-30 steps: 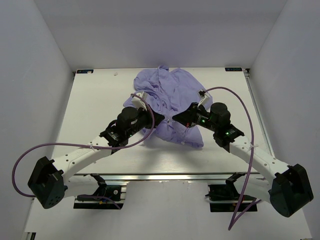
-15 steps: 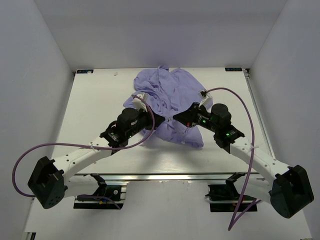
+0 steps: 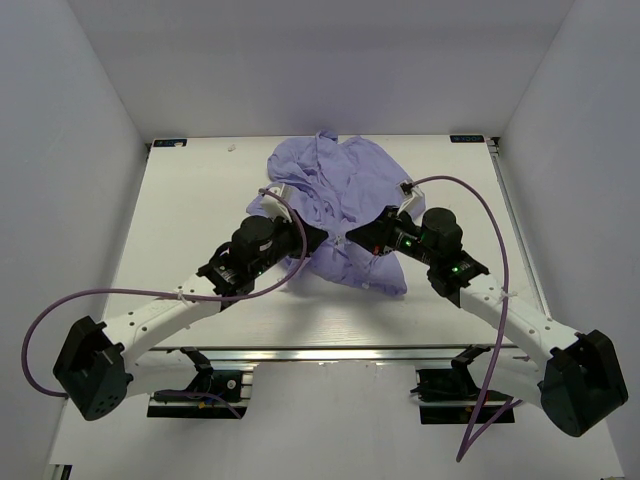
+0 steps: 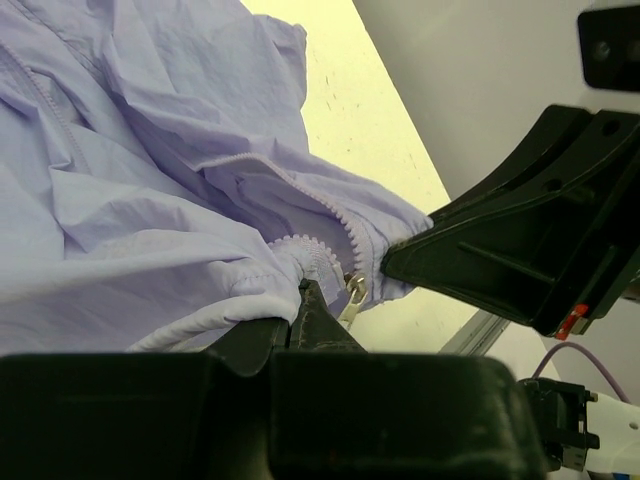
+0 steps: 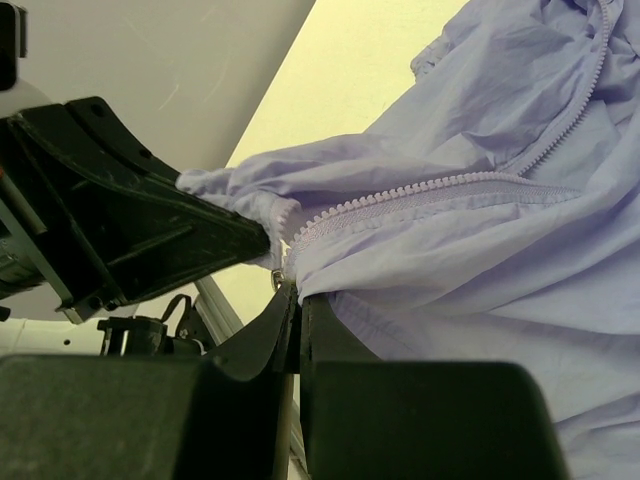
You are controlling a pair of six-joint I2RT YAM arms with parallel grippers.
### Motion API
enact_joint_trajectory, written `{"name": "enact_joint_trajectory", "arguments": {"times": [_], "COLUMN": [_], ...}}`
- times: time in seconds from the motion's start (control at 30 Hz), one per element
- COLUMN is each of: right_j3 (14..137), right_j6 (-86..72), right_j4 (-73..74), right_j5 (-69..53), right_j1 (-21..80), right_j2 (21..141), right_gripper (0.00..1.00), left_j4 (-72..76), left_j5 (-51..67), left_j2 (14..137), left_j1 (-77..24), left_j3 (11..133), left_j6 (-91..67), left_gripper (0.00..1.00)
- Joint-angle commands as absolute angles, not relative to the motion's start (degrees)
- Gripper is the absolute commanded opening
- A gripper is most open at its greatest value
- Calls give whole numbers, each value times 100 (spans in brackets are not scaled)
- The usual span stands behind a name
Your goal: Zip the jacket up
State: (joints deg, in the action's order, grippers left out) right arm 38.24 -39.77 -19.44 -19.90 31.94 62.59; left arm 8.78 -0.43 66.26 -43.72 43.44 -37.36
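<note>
White walls box in a pale table (image 3: 190,220). The jacket (image 3: 340,195) lies crumpled by the middle of the far edge. From above, my arms angle inward from the near corners, tips almost meeting at its near hem. Only the wrist views show the zipper teeth (image 5: 420,190) and zipper pull (image 4: 354,291). My left gripper (image 4: 305,298) and right gripper (image 5: 293,300) are each clamped on hem fabric beside them.

White table (image 3: 190,215), plain white walls (image 3: 320,60), even light
</note>
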Motion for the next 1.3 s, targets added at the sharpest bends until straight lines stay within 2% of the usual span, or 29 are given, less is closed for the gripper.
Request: {"name": "enact_joint_trajectory", "arguments": {"times": [0.0, 1.27], "right_j3": [3779, 3946], "right_j6": [-3867, -3920], "right_j4": [-1934, -2153], "right_j5": [-2074, -2083], "right_j1": [3182, 3182], "right_j2": [6117, 6126], "right_gripper": [0, 0], "left_j4": [888, 1274], "left_j5": [-185, 325], "left_j2": [6363, 6434], "left_j1": [-4403, -4403], "left_j3": [4298, 4131], "left_j6": [-3771, -3814], "left_gripper": [0, 0]}}
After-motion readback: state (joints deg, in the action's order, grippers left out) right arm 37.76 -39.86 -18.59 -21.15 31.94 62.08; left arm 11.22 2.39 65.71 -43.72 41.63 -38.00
